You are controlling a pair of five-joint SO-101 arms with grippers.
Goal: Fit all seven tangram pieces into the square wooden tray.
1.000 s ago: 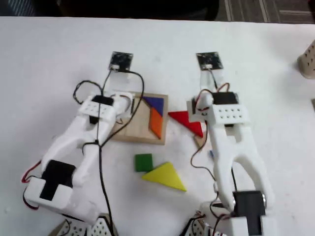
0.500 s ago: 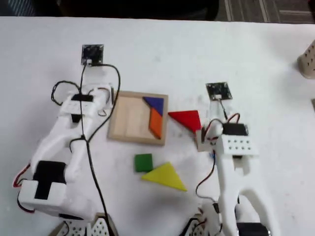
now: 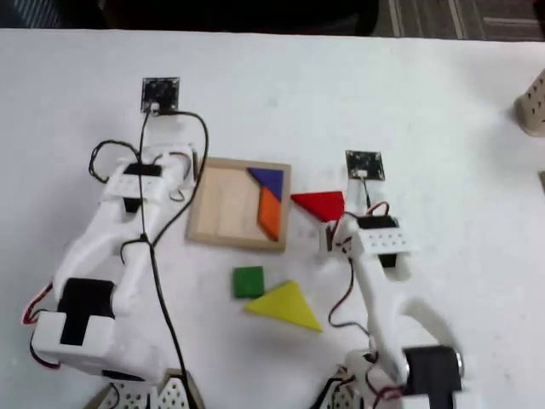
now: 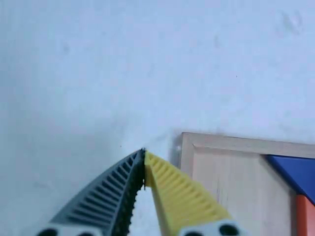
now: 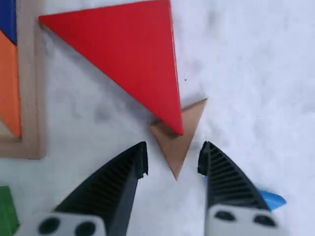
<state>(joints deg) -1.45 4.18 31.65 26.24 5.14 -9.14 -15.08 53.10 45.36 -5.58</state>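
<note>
The square wooden tray (image 3: 213, 204) holds a blue piece (image 3: 268, 180) and an orange piece (image 3: 270, 212) along its right side. Just right of the tray lies a red triangle (image 3: 321, 204), its tip resting on a small tan triangle (image 5: 178, 141). My right gripper (image 5: 173, 160) stands open, with the tan triangle's point between its fingers. A green square (image 3: 249, 281) and a yellow triangle (image 3: 286, 306) lie in front of the tray. My left gripper (image 4: 143, 158) is shut on nothing, beside the tray's far left corner (image 4: 187, 140).
The tip of a light blue piece (image 5: 270, 199) pokes out beside my right gripper's finger. A tan perforated object (image 3: 532, 104) stands at the table's right edge. My left arm (image 3: 128, 213) lies along the tray's left side.
My left arm drew back off the tray to its left, then held still. My right arm pulled back from the red triangle, then shifted left towards it.
</note>
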